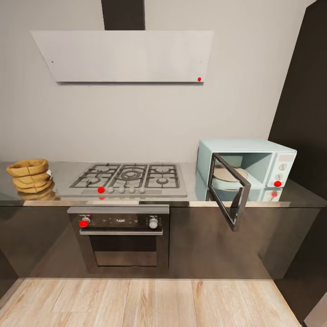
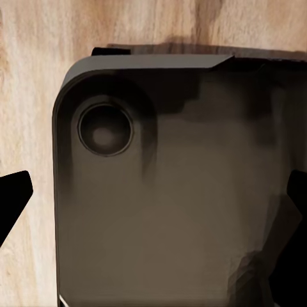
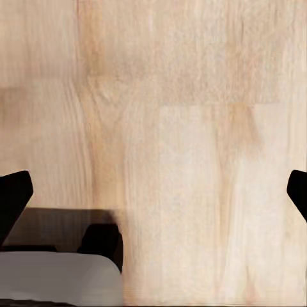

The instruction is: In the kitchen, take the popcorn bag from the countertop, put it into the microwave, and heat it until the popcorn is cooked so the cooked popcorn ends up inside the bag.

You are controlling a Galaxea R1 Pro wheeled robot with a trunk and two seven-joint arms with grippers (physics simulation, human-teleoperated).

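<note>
My left gripper (image 2: 153, 192) hangs spread wide with nothing between its fingertips, pointing down at my own dark base (image 2: 173, 211) over the wood floor (image 2: 32, 77). My right gripper (image 3: 153, 192) is just as wide apart and just as empty, aimed at bare floor planks. Both are well short of the worktop (image 1: 193, 193). The popcorn bag (image 1: 30, 176) sits far off toward my left gripper's side, at the worktop's end beyond the gas hob (image 1: 129, 178). The microwave (image 1: 247, 168) stands toward my right gripper's side, its door (image 1: 230, 190) swung out over the worktop edge. I judge that door the main hazard: driving in close, an arm or my trunk could clip it. The bag looks soft, so a hard squeeze could crumple it, and carrying it across the hob risks snagging the grates.
</note>
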